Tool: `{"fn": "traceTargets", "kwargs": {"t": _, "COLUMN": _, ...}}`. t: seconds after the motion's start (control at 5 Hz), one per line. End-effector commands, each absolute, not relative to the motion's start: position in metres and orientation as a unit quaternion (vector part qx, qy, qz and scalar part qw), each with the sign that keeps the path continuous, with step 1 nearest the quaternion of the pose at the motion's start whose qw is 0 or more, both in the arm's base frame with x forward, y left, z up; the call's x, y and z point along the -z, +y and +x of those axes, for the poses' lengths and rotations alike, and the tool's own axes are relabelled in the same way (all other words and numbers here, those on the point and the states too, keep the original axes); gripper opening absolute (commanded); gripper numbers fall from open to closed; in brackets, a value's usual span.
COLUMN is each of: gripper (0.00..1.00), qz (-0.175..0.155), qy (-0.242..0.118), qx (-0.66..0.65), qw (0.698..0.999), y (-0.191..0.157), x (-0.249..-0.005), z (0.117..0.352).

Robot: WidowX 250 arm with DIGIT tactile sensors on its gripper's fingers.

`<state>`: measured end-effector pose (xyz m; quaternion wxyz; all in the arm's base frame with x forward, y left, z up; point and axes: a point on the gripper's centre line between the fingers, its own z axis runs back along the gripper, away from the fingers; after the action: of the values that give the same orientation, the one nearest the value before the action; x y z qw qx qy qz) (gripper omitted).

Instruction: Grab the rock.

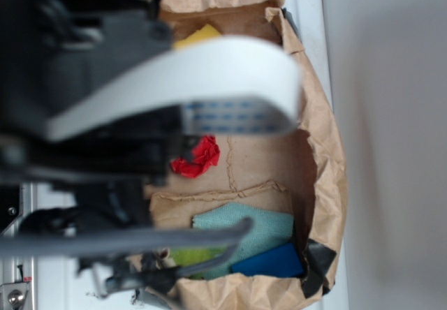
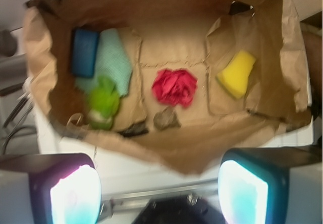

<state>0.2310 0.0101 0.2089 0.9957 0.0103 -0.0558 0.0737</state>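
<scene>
Gripper [image 2: 159, 183]: two glowing fingers at the bottom of the wrist view, spread wide, holding nothing.

Paper bag [image 2: 166, 148]: brown, crumpled, lying open. Contents, near to far:
- rock [image 2: 166, 118], grey-brown, lower centre, just below the red cloth wad [image 2: 174, 87];
- green plush toy [image 2: 103, 103], lower left;
- teal cloth [image 2: 113, 60] beneath it;
- blue block [image 2: 84, 52], upper left;
- yellow sponge [image 2: 236, 73], right.

No legible writing on anything.
</scene>
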Motion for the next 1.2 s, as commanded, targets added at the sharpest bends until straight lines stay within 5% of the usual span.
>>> {"fn": "traceTargets", "kwargs": {"t": 0.0, "gripper": 1.0, "qz": 0.032, "qy": -0.078, "qx": -0.101, "qw": 0.991, "y": 0.03, "x": -0.201, "z": 0.262}}
{"fn": "traceTargets", "kwargs": {"t": 0.4, "gripper": 1.0, "qz": 0.052, "qy": -0.089, "qx": -0.118, "qw": 0.988, "y": 0.041, "x": -0.171, "z": 0.267}}
{"fn": "traceTargets", "kwargs": {"t": 0.6, "gripper": 1.0, "qz": 0.028, "qy": -0.073, "qx": -0.098, "qw": 0.992, "y": 0.057, "x": -0.157, "z": 0.269}}
{"fn": "traceTargets", "kwargs": {"t": 0.8, "gripper": 1.0, "qz": 0.007, "qy": -0.047, "qx": -0.068, "qw": 0.997, "y": 0.065, "x": -0.145, "z": 0.23}}
{"fn": "traceTargets", "kwargs": {"t": 1.0, "gripper": 1.0, "qz": 0.012, "qy": -0.026, "qx": -0.045, "qw": 0.999, "y": 0.071, "x": -0.129, "z": 0.249}}
